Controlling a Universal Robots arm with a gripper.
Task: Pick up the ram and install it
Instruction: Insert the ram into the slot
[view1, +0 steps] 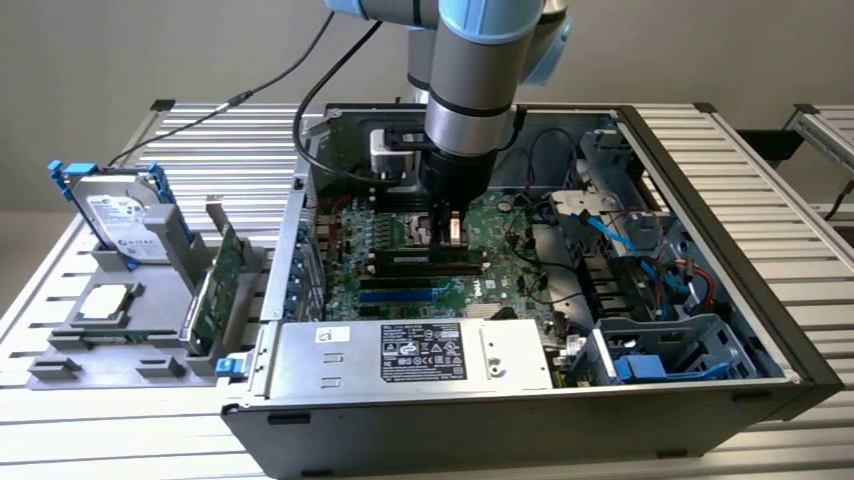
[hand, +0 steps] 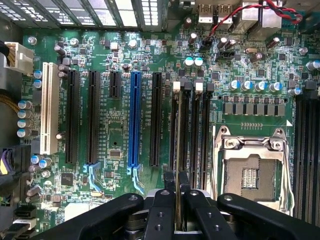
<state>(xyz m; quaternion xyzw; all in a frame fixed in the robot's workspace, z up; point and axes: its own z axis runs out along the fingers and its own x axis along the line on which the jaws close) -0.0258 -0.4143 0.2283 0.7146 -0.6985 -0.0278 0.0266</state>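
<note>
Hand (hand: 178, 200) gripping ram (hand: 178, 180), inside computer case (view1: 507, 435)

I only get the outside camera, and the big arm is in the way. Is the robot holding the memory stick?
Observer: Yes. In the wrist view the gripper pinches the memory stick, seen edge-on.
Operator: What is it aimed at?
Observer: It lines up with a long black slot that has a white clip at one end. I cannot tell if they touch.
Operator: Is the big chip in its place?
Observer: No, the metal socket beside those slots looks empty.
</note>
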